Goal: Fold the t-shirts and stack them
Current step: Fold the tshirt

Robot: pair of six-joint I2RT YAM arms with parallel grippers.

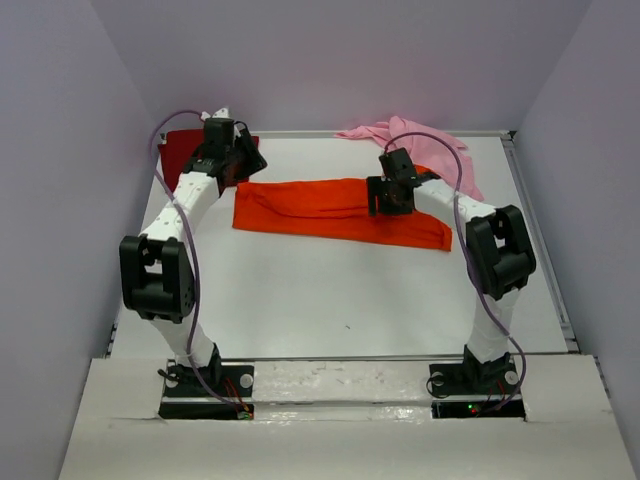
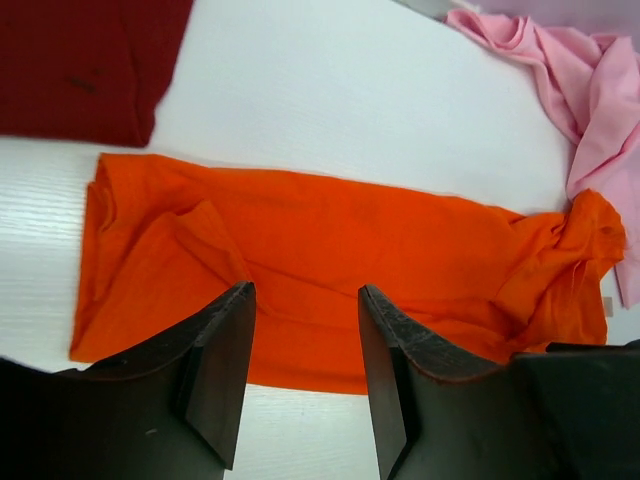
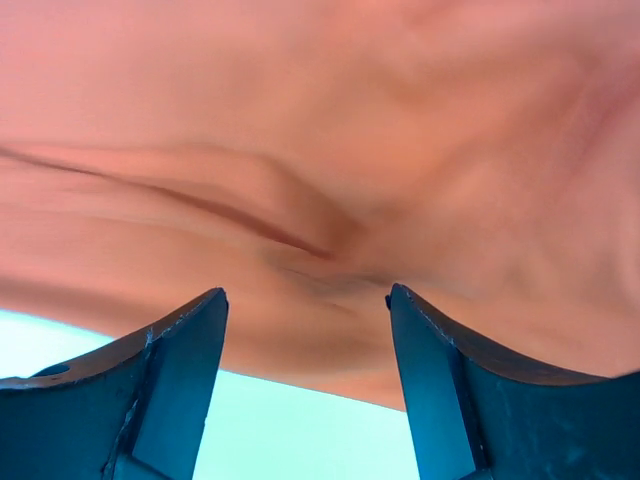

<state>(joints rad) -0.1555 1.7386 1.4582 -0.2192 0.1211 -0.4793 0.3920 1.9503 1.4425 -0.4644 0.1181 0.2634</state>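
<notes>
The orange t-shirt [image 1: 340, 210] lies as a long, narrow strip across the table's middle. It also shows in the left wrist view [image 2: 330, 260], with a bunched right end. The dark red t-shirt [image 1: 178, 150] lies flat at the back left corner [image 2: 80, 60]. The light pink t-shirt [image 1: 400, 135] sits crumpled at the back right [image 2: 590, 90]. My left gripper [image 2: 305, 290] hangs open above the orange strip's far edge, close to its left end [image 1: 232, 162], holding nothing. My right gripper [image 3: 307, 292] is open and empty, low over the orange cloth [image 3: 320, 150] right of the strip's middle [image 1: 390, 195].
The white table [image 1: 350, 290] is walled in by pale purple panels at the left, back and right. Both arm bases stand at the near edge. The pink heap spills along the right side behind the right arm.
</notes>
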